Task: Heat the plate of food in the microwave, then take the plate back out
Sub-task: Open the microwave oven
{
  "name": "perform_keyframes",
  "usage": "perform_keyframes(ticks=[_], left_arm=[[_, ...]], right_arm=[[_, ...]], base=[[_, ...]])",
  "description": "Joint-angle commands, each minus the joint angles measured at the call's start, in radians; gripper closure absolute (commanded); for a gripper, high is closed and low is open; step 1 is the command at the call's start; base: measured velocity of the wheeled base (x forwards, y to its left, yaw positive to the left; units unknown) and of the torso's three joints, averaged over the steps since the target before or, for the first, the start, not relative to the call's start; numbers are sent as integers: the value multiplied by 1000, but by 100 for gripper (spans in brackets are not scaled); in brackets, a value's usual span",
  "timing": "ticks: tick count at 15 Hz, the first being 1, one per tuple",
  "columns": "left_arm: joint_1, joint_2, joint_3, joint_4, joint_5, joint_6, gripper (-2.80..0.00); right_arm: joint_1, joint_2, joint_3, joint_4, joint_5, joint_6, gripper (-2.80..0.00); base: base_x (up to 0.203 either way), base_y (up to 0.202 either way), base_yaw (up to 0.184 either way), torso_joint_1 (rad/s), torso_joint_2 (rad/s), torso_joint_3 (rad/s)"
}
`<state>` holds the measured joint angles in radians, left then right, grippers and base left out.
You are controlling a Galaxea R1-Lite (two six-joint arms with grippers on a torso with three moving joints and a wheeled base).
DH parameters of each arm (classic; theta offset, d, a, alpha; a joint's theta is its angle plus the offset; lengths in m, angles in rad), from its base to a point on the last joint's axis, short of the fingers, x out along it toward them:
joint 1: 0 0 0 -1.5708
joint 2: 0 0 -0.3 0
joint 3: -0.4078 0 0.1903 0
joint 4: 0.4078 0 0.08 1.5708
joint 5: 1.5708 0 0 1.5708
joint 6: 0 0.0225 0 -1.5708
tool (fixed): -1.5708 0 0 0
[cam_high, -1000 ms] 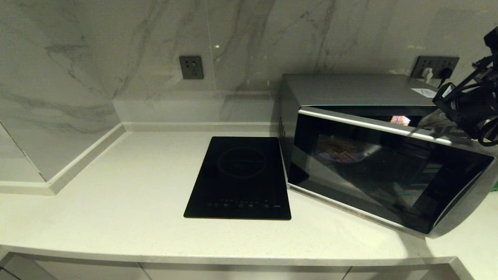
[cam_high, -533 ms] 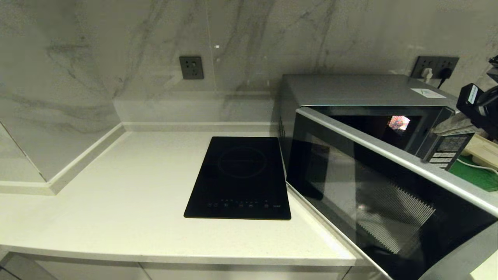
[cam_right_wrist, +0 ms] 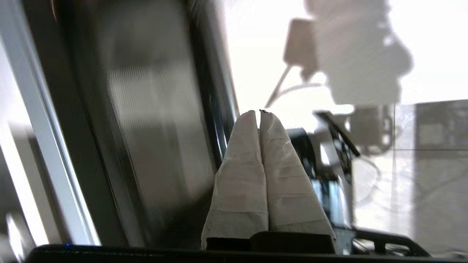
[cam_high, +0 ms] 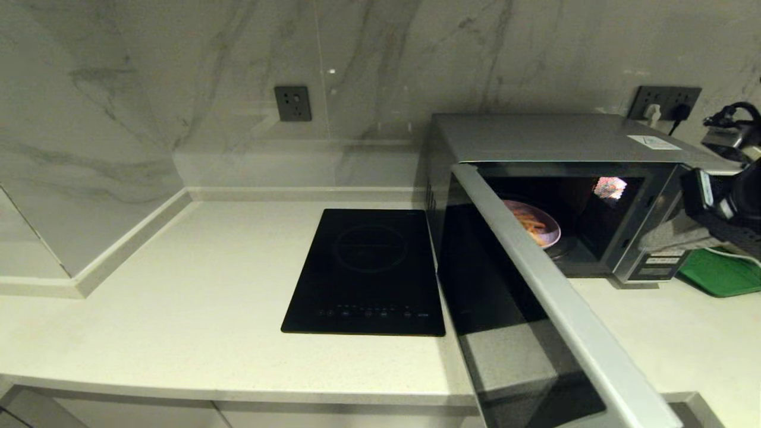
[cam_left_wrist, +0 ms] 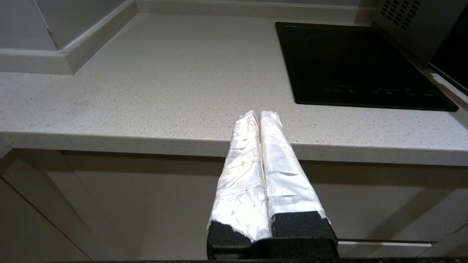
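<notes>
Marble wall and pale counter (cam_high: pixel 178 285) frame your view. At your left, the left gripper (cam_left_wrist: pixel 259 116) waits in front of the counter edge, jaws pressed together, empty. Past the black hob (cam_high: pixel 365 270), the microwave (cam_high: pixel 553 139) stands with its door (cam_high: pixel 535 309) swung toward you, hiding half the plate of food (cam_high: pixel 535 224) inside. Your right gripper (cam_right_wrist: pixel 259 114), jaws together and empty, sits beside the button panel, its arm cut off at the frame edge.

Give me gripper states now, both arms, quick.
Left gripper: closed, empty, parked at the counter edge.
Right gripper: closed, holding nothing, beside the open microwave.
</notes>
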<state>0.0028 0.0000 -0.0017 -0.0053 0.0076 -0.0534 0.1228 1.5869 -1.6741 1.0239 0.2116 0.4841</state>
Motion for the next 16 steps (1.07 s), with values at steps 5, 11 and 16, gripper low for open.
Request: perform_keyframes(ticks=[5,11,16], left_arm=[[0,0,0,-1,0,-2,0],[0,0,0,-1,0,-2,0],[0,0,0,-1,0,-2,0]], right_arm=[[366,-19,113,9,-9,0,0],[422,-7,113,8,-11,2,0],[447,12,110,8,-11,1,0]], base=[[0,0,0,0,0,0],[0,0,0,0,0,0],[0,0,0,0,0,0]])
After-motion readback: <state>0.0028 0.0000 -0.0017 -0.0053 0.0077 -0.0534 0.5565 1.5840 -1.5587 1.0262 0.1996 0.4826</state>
